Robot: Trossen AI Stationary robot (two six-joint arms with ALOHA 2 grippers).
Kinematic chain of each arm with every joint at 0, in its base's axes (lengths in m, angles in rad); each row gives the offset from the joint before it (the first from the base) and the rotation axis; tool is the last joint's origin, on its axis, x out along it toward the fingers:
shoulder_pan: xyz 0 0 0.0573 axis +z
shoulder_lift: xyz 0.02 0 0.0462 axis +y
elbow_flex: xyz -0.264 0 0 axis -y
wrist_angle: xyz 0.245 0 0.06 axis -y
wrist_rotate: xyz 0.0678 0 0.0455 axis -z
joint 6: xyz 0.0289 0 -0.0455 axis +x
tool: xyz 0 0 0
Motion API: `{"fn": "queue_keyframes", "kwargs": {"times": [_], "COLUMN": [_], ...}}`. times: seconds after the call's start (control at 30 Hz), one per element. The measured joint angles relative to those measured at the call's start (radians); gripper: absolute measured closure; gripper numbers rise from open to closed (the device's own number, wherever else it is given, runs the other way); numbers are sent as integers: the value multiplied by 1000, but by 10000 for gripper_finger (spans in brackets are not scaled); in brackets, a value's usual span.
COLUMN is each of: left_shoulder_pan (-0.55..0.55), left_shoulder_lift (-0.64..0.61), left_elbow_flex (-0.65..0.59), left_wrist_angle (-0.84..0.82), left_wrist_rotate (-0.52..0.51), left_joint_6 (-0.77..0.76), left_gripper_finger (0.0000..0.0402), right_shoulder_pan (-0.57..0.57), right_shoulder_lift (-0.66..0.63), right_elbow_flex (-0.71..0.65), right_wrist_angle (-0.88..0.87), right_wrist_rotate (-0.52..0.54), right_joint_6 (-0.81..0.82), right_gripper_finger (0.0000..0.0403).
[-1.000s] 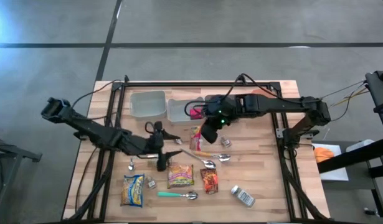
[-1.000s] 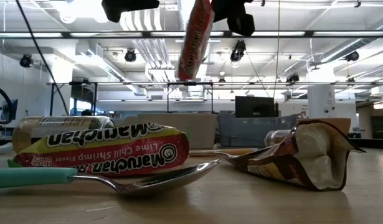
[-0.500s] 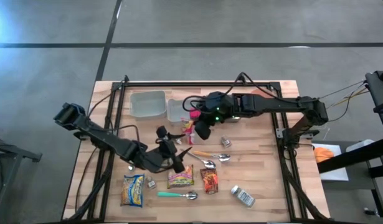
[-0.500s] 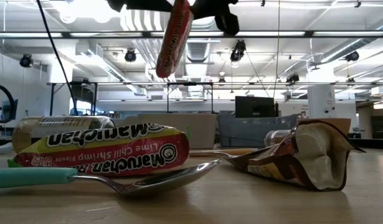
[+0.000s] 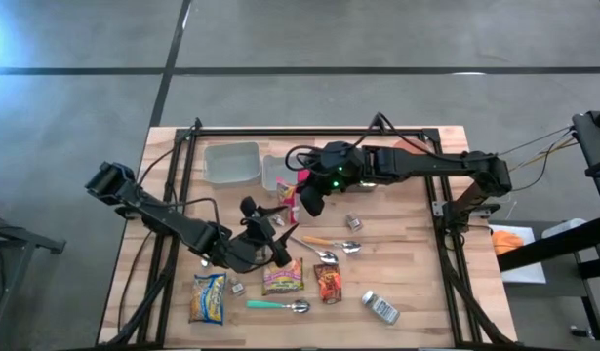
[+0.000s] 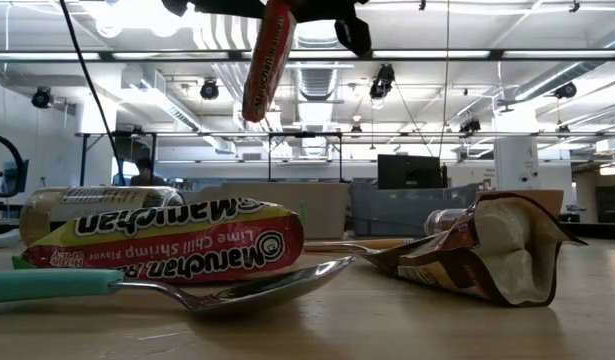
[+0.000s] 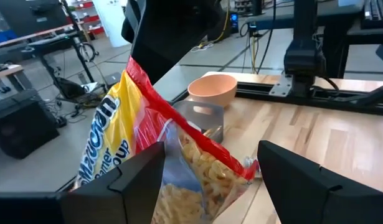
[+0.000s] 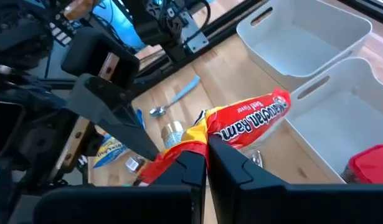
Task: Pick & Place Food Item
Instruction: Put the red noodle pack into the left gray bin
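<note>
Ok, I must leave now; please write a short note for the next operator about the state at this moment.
Right gripper: shut on the ramen pack, held in the air beside the bins.
Left gripper: open, holding nothing, close to the pack.
White bin: already holds a red-lidded item.
Grey bin: looks empty.
Done: pack lifted.
Left: place it; other packs lie on the table.

Two bins [image 5: 232,163] sit side by side at the table's [image 5: 417,292] back; packets [image 5: 282,277], spoons [image 5: 324,242] and a can [image 5: 380,307] lie scattered toward the front.
</note>
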Motion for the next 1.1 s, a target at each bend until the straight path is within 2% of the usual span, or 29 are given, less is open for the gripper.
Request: {"fn": "queue_keyframes", "kwargs": {"times": [0.17,0.27,0.77,1.1], "left_shoulder_pan": [0,0,-9,-29], "left_shoulder_lift": [0,0,0,-51], "left_elbow_flex": [0,0,0,0], "left_wrist_angle": [-4,-7,-19,-101], "left_wrist_rotate": [-11,-11,-10,0], "left_joint_6": [20,23,47,15], "left_gripper_finger": [141,161,391,400], "right_shoulder_pan": [0,0,7,18], "right_shoulder_lift": [0,-1,-1,-1], "right_elbow_flex": [0,0,0,0], "right_wrist_angle": [5,6,9,14], "right_wrist_rotate": [-9,-11,-33,-35], "right_joint_6": [0,0,-12,-33], "right_gripper_finger": [395,395,395,395]}}
